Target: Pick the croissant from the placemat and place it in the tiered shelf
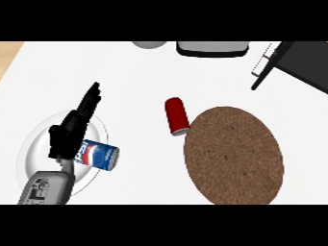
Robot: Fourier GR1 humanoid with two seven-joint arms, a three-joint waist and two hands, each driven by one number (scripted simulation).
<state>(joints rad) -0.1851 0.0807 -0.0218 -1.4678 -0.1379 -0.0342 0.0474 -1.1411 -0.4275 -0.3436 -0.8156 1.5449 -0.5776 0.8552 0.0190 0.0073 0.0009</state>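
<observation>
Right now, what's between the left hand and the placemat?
In the head view, a red can lies on its side on the white counter between the left hand and the brown placemat. A blue can lies beside the hand.

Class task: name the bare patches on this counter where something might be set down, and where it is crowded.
The brown placemat shows nothing on it. Bare white counter lies above the left hand and red can, also below that can. Crowded: the plate with the blue can, and the far edge by the black shelf.

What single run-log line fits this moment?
left hand: open over white round plate | right hand: not in view | brown woven oval placemat: no croissant visible | black tiered shelf: upper right
</observation>
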